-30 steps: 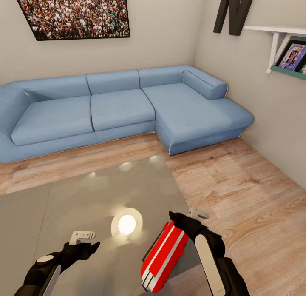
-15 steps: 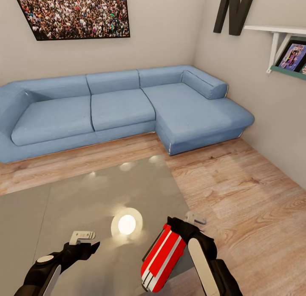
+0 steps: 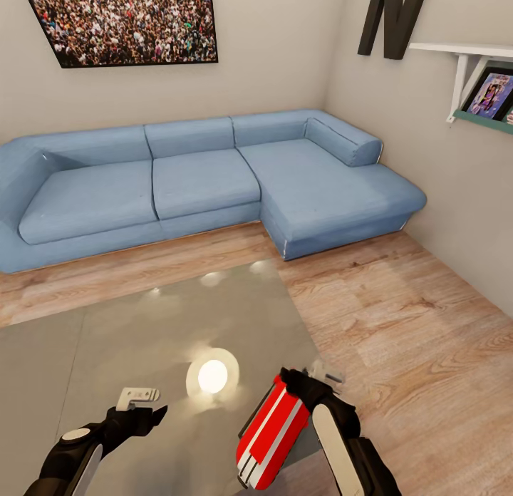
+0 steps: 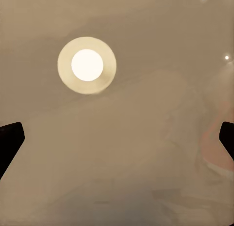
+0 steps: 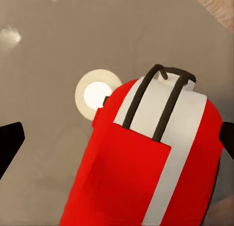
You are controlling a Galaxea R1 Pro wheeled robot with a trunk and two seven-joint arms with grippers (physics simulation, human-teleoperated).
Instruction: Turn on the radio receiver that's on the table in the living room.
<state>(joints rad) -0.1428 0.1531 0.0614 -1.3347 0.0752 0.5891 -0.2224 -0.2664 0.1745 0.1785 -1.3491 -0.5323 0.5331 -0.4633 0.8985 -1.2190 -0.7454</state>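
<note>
Head view: radio receiver (image 3: 274,433) lying on the table (image 3: 107,353) near its front right corner, at about 5 o'clock in the picture, long axis running from 7 o'clock to 1 o'clock. Right gripper (image 3: 317,376) just beside the far end of the radio, at about 2 o'clock from its middle, clearly the nearer arm; contact impossible to confirm here, and spread or closed state of its fingers not readable in this view. Left gripper (image 3: 146,403) well apart, at 9 o'clock from the radio, hovering over bare glossy top beside a round lamp reflection (image 3: 212,375). Blue sofa (image 3: 199,182) beyond the table, at 12 o'clock. Left wrist view: two dark fingertips (image 4: 9,141) at opposite edges, spread wide, nothing between them but the table surface (a faint reddish reflection near one edge). Right wrist view: radio receiver (image 5: 146,172) directly ahead between widely spread fingertips (image 5: 10,138), not pinched. Bright red body, broad white band along it, thin dark wire handle (image 5: 153,99) arching over the band; dial and grille not visible from this side, so probably a reach around or a press from above needed to find the switch.
</note>
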